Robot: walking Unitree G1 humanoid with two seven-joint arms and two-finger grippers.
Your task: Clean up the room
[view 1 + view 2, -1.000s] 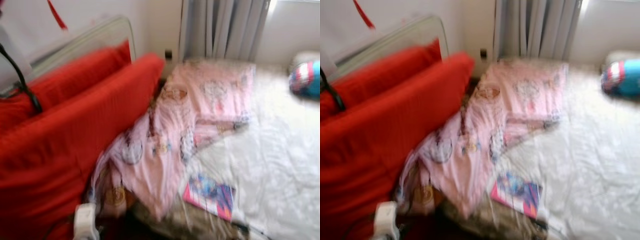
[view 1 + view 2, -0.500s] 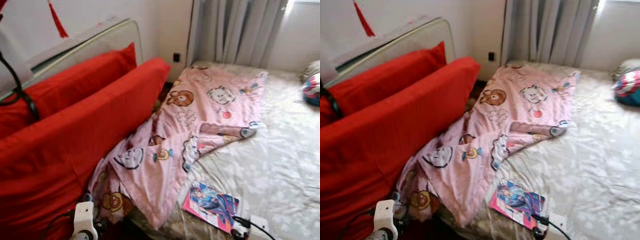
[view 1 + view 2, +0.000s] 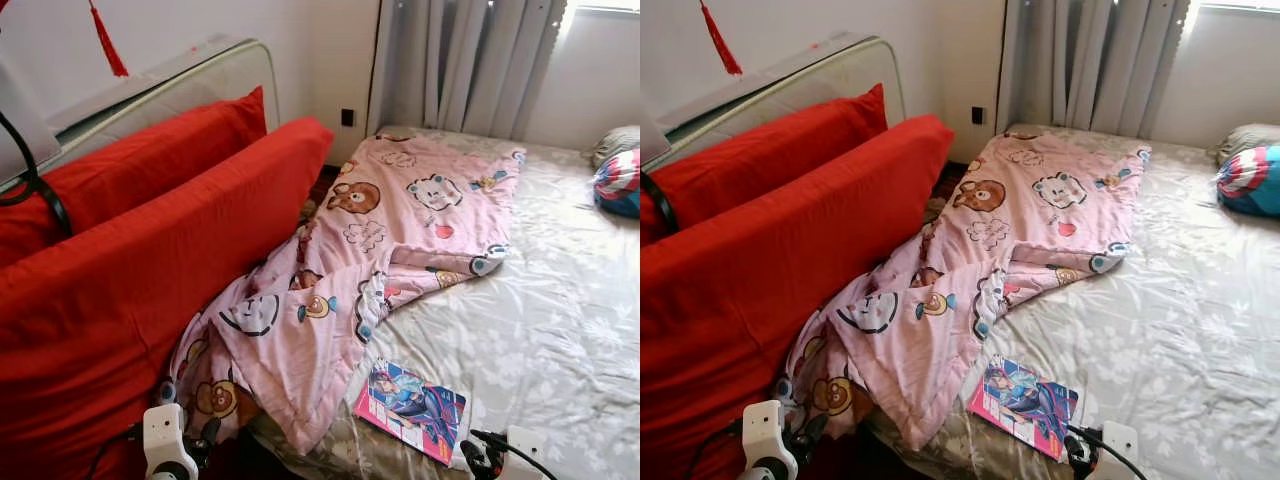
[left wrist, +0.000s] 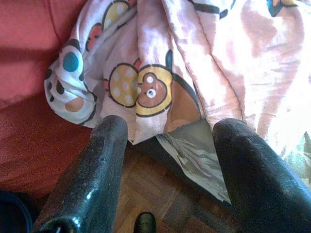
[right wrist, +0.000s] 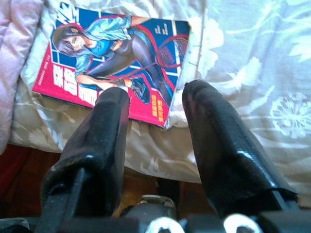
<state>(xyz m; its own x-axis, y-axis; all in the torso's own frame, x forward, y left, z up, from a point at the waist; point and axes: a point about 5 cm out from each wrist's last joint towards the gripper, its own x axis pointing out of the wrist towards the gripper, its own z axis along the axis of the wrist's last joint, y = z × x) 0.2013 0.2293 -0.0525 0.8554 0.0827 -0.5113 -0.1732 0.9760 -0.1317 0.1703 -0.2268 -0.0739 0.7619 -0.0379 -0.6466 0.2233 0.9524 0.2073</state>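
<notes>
Home bedroom. Bed (image 3: 560,300) with pale floral sheet; pink cartoon-print blanket (image 3: 380,250) draped across it and over its edge; long red cushions (image 3: 150,260) against a padded headboard (image 3: 200,75); grey curtains (image 3: 460,60) at a window; comic book (image 3: 410,408) on the sheet; wood parquet floor (image 4: 150,194).

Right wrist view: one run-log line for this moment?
right gripper: open, hovering by comic book at bed edge | left gripper: open, near pink blanket | nothing held

A pink blanket (image 3: 980,270) with cartoon animals lies on the bed (image 3: 1180,320). A comic book (image 3: 1023,403) sits near the edge, beside the blanket.
</notes>
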